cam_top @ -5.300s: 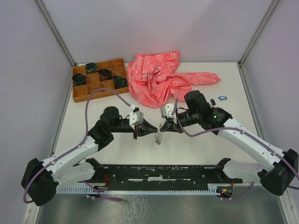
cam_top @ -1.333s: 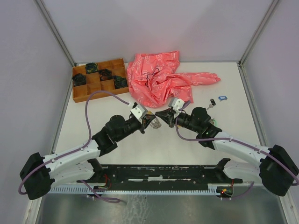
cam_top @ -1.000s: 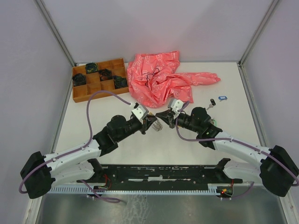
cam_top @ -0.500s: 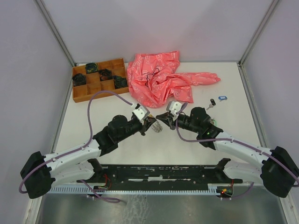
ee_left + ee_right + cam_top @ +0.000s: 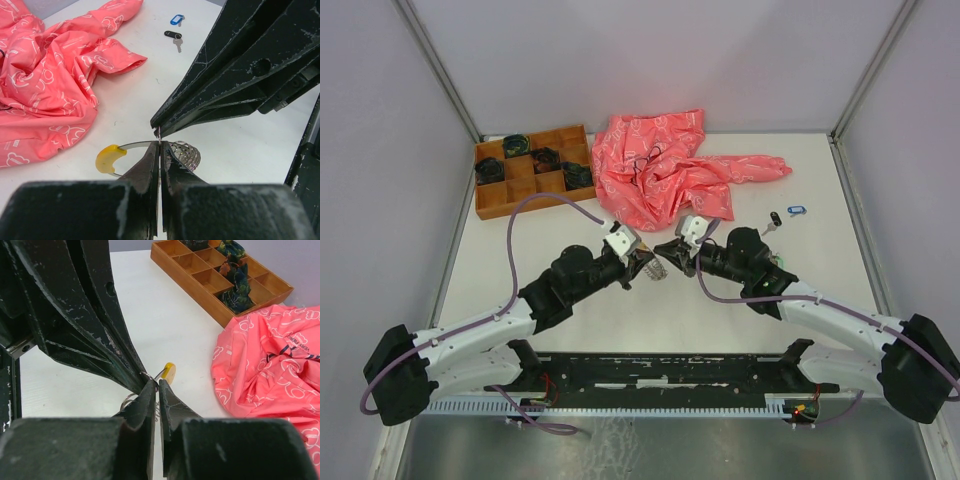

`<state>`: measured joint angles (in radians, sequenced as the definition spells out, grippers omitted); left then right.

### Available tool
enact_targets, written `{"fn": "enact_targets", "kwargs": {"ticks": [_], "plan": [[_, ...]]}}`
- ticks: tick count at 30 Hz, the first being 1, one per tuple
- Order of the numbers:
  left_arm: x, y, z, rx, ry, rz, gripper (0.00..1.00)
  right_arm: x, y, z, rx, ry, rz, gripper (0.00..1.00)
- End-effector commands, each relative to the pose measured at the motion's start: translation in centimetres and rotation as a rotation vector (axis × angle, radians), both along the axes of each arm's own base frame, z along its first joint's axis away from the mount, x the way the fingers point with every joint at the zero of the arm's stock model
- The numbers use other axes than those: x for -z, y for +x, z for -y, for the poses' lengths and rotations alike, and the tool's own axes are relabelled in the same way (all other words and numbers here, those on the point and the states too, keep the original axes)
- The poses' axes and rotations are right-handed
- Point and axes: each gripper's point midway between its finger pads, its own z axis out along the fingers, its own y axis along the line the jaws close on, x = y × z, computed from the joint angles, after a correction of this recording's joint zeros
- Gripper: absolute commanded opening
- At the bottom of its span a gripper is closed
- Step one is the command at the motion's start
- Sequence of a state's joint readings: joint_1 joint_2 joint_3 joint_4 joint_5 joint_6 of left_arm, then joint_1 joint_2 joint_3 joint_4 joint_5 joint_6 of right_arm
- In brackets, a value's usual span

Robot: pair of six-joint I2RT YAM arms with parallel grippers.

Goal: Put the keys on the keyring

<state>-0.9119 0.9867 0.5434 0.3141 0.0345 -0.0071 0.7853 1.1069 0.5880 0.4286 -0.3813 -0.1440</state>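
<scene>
Glinting silvery coiled keyring (image 5: 183,152), yellow segment (image 5: 110,157)

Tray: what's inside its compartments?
Dark coiled bundles sit in several compartments of the tray; the rest show bare wood. Anything beneath the bundles is covered.

Crumpled coral cloth (image 5: 665,170), wooden divided tray (image 5: 500,200) holding dark coiled bundles (image 5: 545,158), white table (image 5: 840,230)

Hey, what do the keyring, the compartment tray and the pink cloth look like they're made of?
The keyring: bright metal wire, glinting, with a smooth yellow piece, likely plastic. The tray: matte brown wood, it seems. The cloth: thin printed fabric, judging by soft folds.
</scene>
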Motion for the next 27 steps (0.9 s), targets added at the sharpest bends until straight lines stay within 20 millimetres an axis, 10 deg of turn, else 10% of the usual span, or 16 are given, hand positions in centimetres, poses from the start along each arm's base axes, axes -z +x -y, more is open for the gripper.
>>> {"fn": "enact_targets", "kwargs": {"ticks": [1,13,27], "plan": [[-2.6,0.3,0.1,0.004,-0.018,0.095,0.03,-4.6,-0.4,-0.3,-0.011,0.067,0.062,0.16],[-2.7,0.3,-1.9,-0.008,0.063,0.214,0.03,-3.6,-0.6,4.3,0.176,-0.12,-0.106,0.41],[-4.1,-1.2,-2.3,0.253,0.199,0.262,0.03,4.4,2.8,8.1,0.447,-0.434,-0.408,0.44]]}}
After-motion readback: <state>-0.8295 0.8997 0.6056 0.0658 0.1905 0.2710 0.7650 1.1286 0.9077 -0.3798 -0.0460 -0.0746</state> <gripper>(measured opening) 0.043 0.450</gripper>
